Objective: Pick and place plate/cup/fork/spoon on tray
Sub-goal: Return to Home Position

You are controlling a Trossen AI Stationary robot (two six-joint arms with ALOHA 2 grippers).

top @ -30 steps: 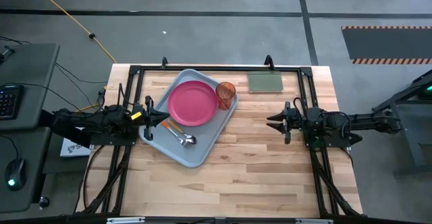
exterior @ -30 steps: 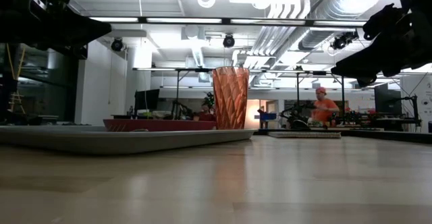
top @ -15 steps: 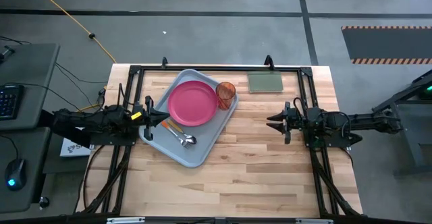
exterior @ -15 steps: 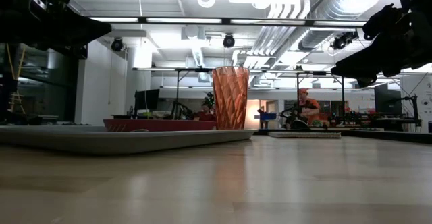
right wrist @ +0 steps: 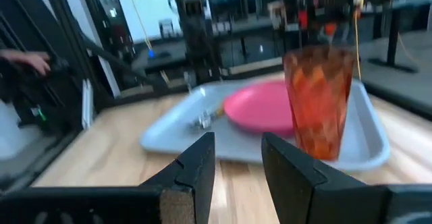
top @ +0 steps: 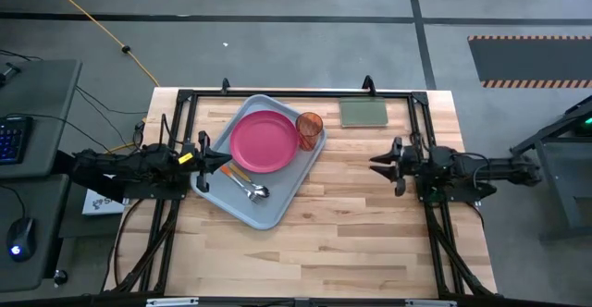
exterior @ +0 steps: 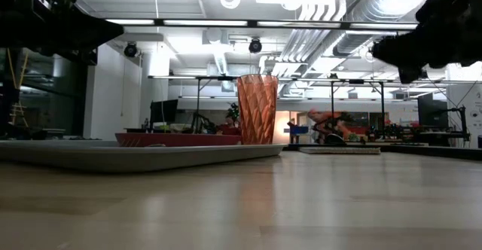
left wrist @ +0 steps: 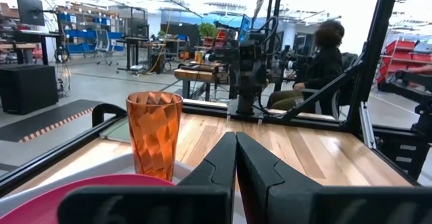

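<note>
Plate, cup, fork and spoon all sit on the tray. Left gripper, fingers closed and empty, hovers at the tray's edge beside the fork. Right gripper, fingers parted and empty, sits well apart over bare tabletop.

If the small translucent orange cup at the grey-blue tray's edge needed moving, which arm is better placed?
The right. The right gripper is open and faces the translucent orange cup across the wooden table. The left gripper is shut, with the round pink plate between it and the cup.
</note>
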